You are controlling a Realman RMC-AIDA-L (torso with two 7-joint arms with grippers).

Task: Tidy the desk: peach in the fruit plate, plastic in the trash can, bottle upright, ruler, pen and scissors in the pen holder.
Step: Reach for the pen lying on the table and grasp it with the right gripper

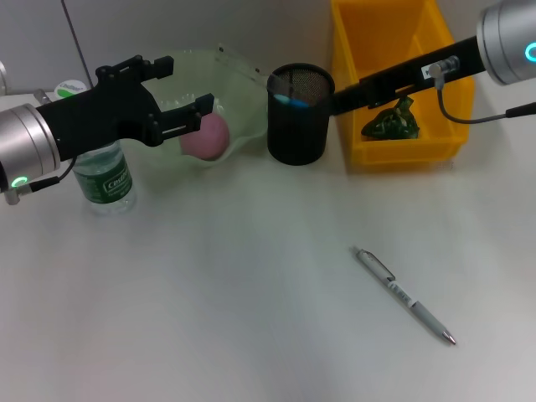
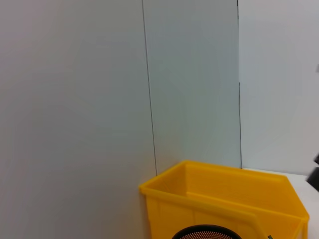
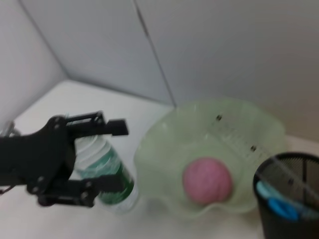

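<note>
One pen (image 1: 404, 295) lies alone on the table (image 1: 209, 318), well apart from the single mesh pen holder (image 1: 300, 115). One peach (image 1: 205, 136) sits in the fruit plate (image 1: 243, 92), one plastic wad (image 1: 391, 121) in the yellow bin (image 1: 368, 50), one bottle (image 1: 104, 180) upright. The left gripper (image 1: 180, 94) hovers wide open and empty above the plate; the right gripper's (image 1: 339, 98) jaws show beside the holder's rim.

Right end effector (image 1: 335, 99) tip beside pen holder's rim; grip state n/a.

Head view: we look down from above onto the bench (image 1: 209, 318), taking in its whole width.
Left wrist view: we face level toward the back wall (image 2: 75, 99), low, with the yellow bin (image 2: 224, 199) close ahead.
Right wrist view: we look across and down at the green bowl (image 3: 209, 149), fairly near.
Shared: the mesh cup (image 1: 300, 113) appears in all three; bowl and water bottle (image 3: 107, 174) in head and right wrist.
</note>
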